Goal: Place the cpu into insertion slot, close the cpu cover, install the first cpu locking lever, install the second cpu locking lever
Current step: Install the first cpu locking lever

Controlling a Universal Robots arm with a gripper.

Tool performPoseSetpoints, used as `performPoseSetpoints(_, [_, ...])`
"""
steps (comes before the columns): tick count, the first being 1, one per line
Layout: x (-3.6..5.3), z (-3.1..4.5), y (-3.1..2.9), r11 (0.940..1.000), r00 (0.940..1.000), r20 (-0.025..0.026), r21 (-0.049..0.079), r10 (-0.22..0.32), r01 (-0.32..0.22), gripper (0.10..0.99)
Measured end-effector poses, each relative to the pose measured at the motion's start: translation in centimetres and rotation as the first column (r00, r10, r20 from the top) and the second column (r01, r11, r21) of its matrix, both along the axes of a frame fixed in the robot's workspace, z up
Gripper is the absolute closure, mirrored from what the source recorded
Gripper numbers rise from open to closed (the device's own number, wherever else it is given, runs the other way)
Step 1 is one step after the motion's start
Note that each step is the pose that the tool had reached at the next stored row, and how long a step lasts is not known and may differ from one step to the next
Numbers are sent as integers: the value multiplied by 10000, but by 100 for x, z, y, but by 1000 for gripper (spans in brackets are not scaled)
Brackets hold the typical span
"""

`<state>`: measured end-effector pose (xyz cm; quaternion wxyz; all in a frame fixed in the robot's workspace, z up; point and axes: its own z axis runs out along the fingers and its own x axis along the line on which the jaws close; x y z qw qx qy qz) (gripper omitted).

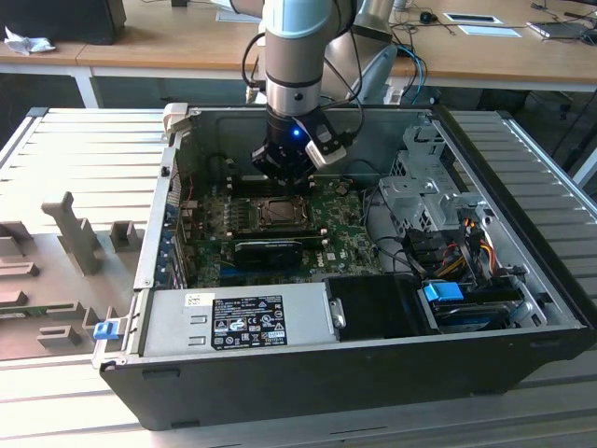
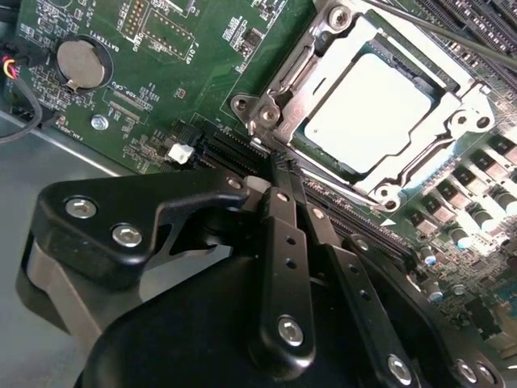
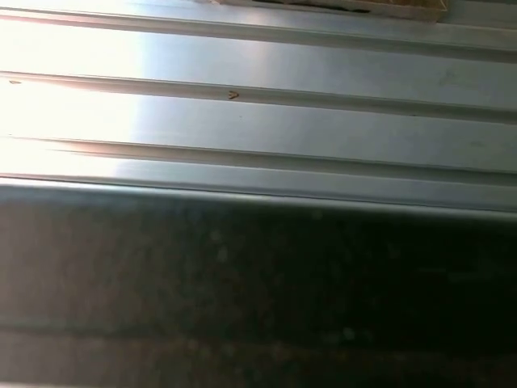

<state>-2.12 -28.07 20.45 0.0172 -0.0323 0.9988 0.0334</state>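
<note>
In the second wrist view the cpu (image 2: 367, 109) lies flat in the insertion slot (image 2: 275, 105), its pale silvery face showing through the window of the cpu cover (image 2: 452, 121), which lies down around it. A thin metal locking lever (image 2: 436, 32) runs along the socket's far side. My gripper (image 2: 279, 171) hangs just off one corner of the socket, its two black fingers pressed together with nothing between them. In the exterior view the gripper (image 1: 283, 182) hovers over the back edge of the insertion slot (image 1: 278, 214) inside the open computer case.
A grey power supply box (image 1: 238, 317) fills the case's front. A long black expansion card (image 1: 269, 250) lies just in front of the socket. A drive cage (image 1: 424, 191) and cables (image 1: 448, 252) stand to the exterior view's right. The ribbed metal table (image 3: 258, 121) surrounds the case.
</note>
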Motion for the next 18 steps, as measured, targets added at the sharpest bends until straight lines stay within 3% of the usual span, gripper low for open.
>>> performPoseSetpoints(18, [3, -36, -9, 10000, 10000, -10, -38, -29, 28, 980])
